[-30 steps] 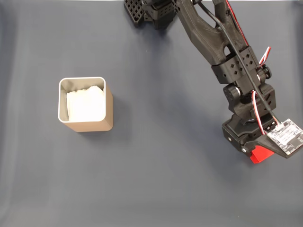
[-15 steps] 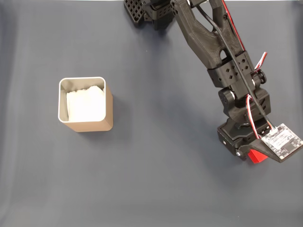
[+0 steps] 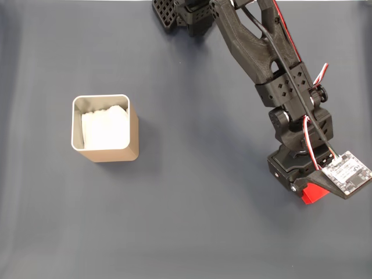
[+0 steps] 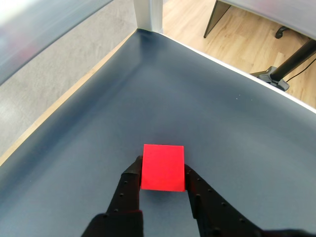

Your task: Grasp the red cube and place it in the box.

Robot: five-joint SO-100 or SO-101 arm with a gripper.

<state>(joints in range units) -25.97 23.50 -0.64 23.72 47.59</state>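
Observation:
The red cube (image 4: 163, 168) sits between my gripper's (image 4: 163, 167) two black fingers (image 4: 129, 183), which press against its left and right sides just over the dark table. In the fixed view only a corner of the red cube (image 3: 313, 193) shows at the right, under the wrist and its camera board (image 3: 347, 174). The box (image 3: 110, 153), tan with a pale rim and white paper inside, stands upright far to the left of the arm. I cannot tell whether the cube rests on the table or hangs just above it.
The arm's base (image 3: 180, 14) is at the top middle of the fixed view, and the arm (image 3: 273, 64) slants down to the right. Dark mat lies between the gripper and the box. The wrist view shows the table's edge (image 4: 64, 98) and a table leg (image 4: 148, 15).
The wrist has shifted slightly left and lower over the cube, but about as much of the red shows in the fixed view as before. The box has not moved.

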